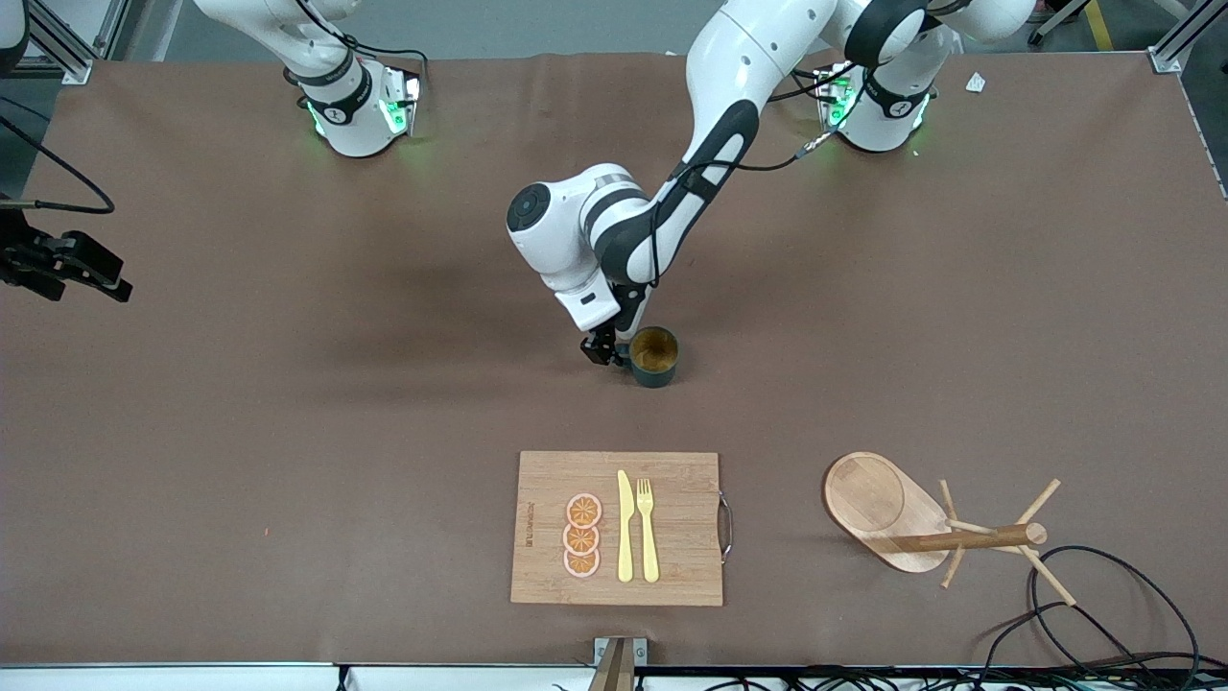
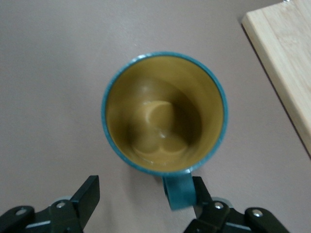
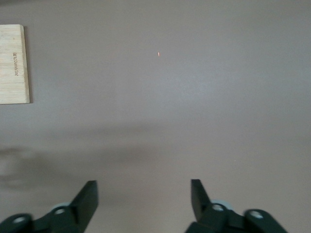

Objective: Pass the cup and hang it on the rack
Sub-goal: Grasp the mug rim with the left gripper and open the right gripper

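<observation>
The dark teal cup (image 1: 655, 357) stands upright on the brown table near its middle, its yellowish-brown inside (image 2: 165, 114) showing. My left gripper (image 1: 606, 350) is down at the table beside the cup, on the handle's side. It is open (image 2: 145, 185), and the loop handle (image 2: 177, 191) lies between its fingers, close against one finger (image 2: 199, 187) and well apart from the second. The wooden rack (image 1: 878, 509) sits nearer the front camera, toward the left arm's end. My right gripper (image 1: 67, 264) waits open (image 3: 143, 194) at the right arm's end, holding nothing.
A bamboo cutting board (image 1: 672, 566) with a yellow knife, a fork and orange slices lies nearer the front camera than the cup; its corner (image 2: 286, 58) shows close to the cup. Black cables (image 1: 1103, 614) loop by the rack.
</observation>
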Controlling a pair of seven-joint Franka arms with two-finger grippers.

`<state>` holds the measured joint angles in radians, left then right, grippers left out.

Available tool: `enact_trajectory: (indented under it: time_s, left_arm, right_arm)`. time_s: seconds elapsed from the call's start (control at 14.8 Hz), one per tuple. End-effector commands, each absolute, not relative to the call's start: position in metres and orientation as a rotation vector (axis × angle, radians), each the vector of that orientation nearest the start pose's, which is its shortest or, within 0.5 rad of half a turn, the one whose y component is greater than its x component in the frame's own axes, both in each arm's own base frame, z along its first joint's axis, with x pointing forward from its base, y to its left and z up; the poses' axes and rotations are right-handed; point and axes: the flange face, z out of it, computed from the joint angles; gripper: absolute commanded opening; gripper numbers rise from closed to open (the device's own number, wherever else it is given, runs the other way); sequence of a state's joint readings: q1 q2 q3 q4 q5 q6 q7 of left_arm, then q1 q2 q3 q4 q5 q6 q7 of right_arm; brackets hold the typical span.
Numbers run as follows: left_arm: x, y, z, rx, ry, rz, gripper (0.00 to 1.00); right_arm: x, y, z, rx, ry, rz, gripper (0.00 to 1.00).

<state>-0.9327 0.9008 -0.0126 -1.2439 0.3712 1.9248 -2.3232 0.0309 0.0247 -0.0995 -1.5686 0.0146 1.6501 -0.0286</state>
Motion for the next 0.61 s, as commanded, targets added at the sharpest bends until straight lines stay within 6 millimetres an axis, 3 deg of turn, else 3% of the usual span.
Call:
enact_trajectory:
  time_s: [0.0,0.13,0.54]
  left_arm:
    - [0.4502,-0.5748,0.2061,-2.355,-1.662,-0.482,0.80]
    - [0.4487,-0.5744,0.2080,-2.348,-1.659,-0.471,0.79]
    - [0.4406,-0.5765,0.2107,-2.347,-1.606,-0.466,0.68]
  right_arm:
    - [0.5599,-0.0340,0.6206,-3.145,0.058,-0.089,1.00]
    - [0.5600,-0.0348,0.6207,-3.145,0.060,-0.091,0.97]
    - [0.5602,-0.0349,0.6216,-3.145,0.043,-0.096,0.50]
